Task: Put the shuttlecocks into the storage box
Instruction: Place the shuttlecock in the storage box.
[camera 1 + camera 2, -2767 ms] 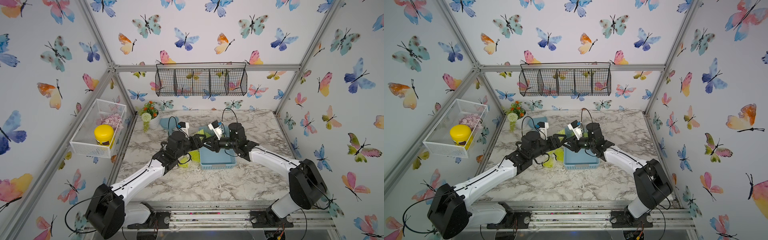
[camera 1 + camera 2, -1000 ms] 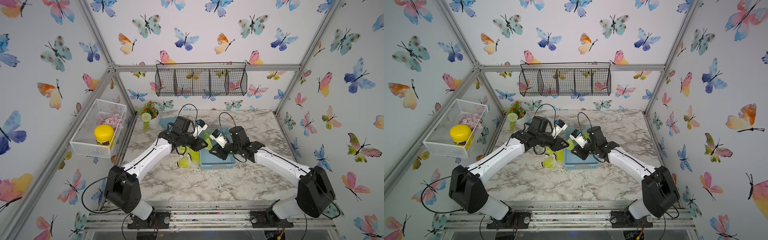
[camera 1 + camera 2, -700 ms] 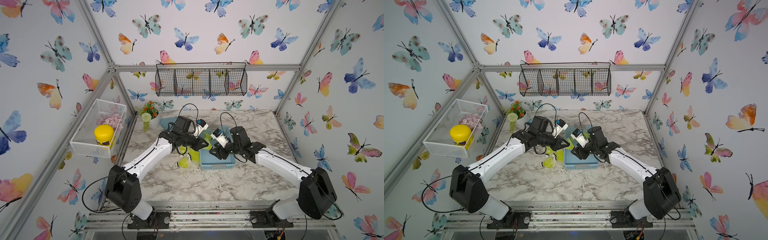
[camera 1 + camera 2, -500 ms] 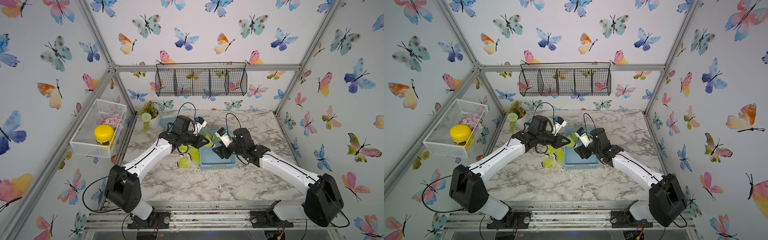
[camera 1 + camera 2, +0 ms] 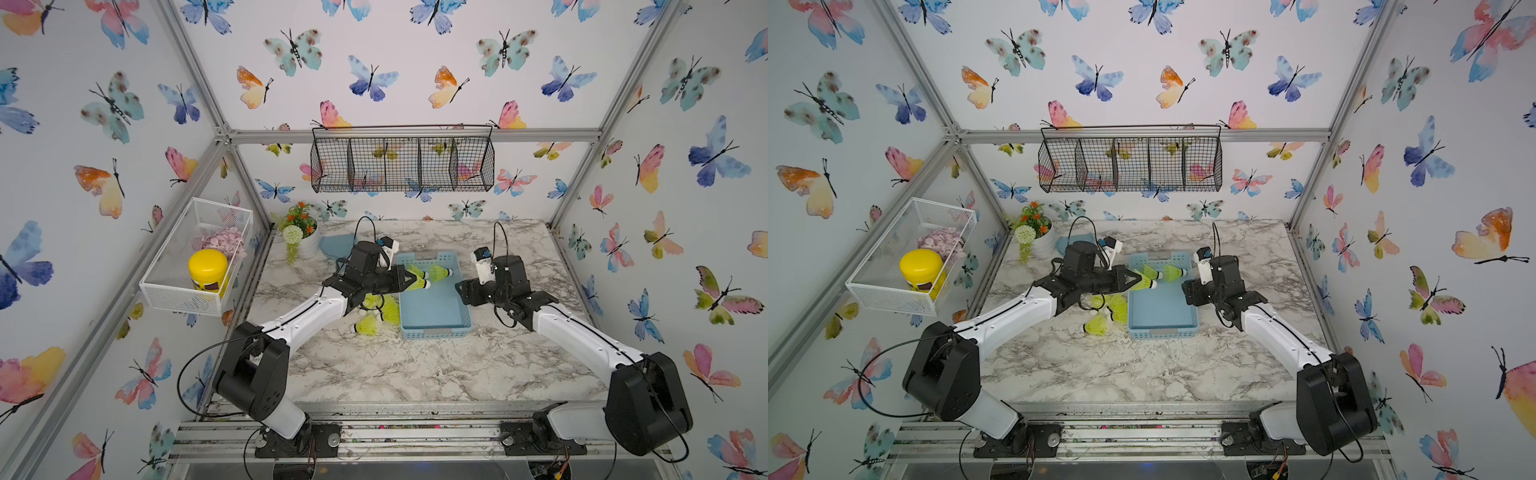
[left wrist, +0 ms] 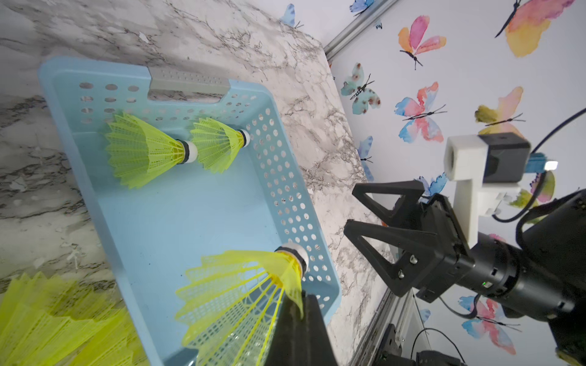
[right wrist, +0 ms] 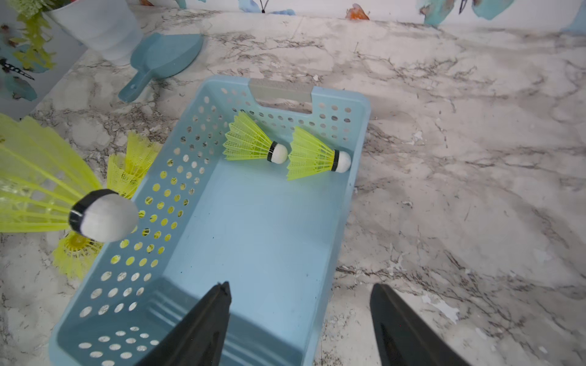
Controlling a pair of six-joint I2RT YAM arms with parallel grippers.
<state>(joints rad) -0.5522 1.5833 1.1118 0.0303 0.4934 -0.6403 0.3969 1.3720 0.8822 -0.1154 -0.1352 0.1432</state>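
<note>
Left claw [image 5: 405,280] clamped on the skirt of the held shuttlecock [image 6: 241,285], above the left side of the storage box [image 5: 436,331]. Right claw [image 7: 300,286] spread wide and empty at the box's right rim. Two boxed shuttlecocks [image 7: 250,144] lie at its far end. Loose shuttlecocks [image 5: 376,309] lie on the desk [image 5: 374,374] beside its left wall.

no word, brand, number or sign is showing clearly enough to be read in any view. the yellow jar [image 5: 208,268] standing in the white mesh basket [image 5: 178,297] is carrying a dark label [image 5: 210,286], but its print is coming out too small and blurred to make out.
</note>
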